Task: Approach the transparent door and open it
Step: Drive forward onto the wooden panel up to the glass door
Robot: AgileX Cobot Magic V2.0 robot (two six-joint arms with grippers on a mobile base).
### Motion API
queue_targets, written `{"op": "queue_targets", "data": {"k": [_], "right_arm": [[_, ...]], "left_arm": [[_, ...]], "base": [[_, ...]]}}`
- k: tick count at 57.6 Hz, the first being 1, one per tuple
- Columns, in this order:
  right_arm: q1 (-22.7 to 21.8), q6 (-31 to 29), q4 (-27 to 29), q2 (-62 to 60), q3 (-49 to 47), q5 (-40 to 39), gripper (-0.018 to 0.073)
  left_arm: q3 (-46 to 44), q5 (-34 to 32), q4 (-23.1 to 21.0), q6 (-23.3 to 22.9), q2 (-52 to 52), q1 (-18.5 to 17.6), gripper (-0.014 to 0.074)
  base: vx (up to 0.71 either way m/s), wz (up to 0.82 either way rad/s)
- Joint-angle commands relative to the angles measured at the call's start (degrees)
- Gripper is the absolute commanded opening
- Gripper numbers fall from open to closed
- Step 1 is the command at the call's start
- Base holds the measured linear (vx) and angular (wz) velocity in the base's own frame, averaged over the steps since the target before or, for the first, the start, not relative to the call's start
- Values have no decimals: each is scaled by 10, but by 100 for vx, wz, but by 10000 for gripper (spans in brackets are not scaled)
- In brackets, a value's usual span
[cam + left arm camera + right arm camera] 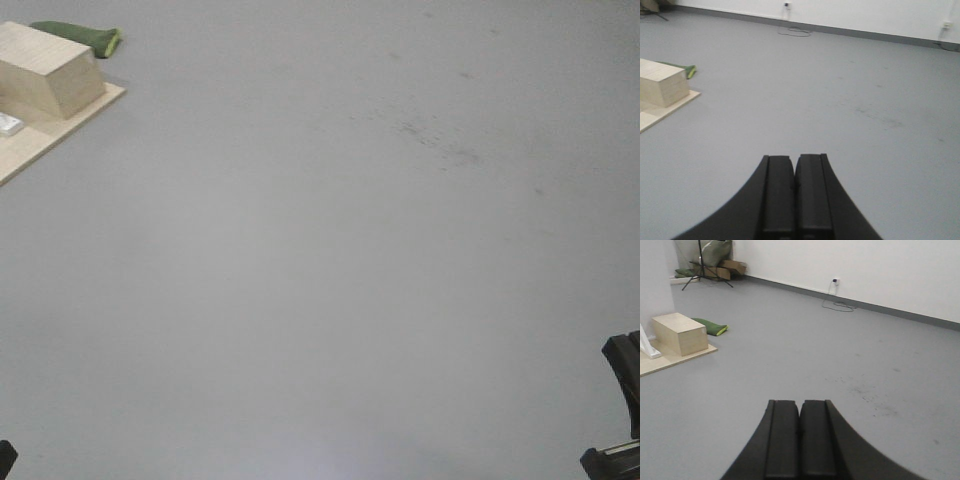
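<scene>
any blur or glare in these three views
Front view: flat, hazy light, a faint pale glare on the floor at bottom centre. Left wrist view: soft overall, the left gripper a dark near-featureless mass. Right wrist view: clearest, wooden box edges fairly crisp, right gripper dark too.

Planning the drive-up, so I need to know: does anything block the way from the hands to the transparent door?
Only what looks like part of the door's white frame shows, at the far left of the right wrist view, so that cannot be settled. Ahead of the shut left hand and right hand lies bare grey floor; the wooden box and green bag sit off to the left.
</scene>
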Motion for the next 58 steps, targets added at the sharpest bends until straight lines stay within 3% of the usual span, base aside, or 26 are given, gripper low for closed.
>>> {"op": "queue_targets", "data": {"k": [1,58], "right_arm": [[-4,-2,-1,-8,8,-47,0],[-4,-2,-1,-8,8,-47,0]], "left_arm": [[16,-46,-8,0,-8,0,-2],[16,-46,-8,0,-8,0,-2]], "base": [[48,43],[51,42]]}}
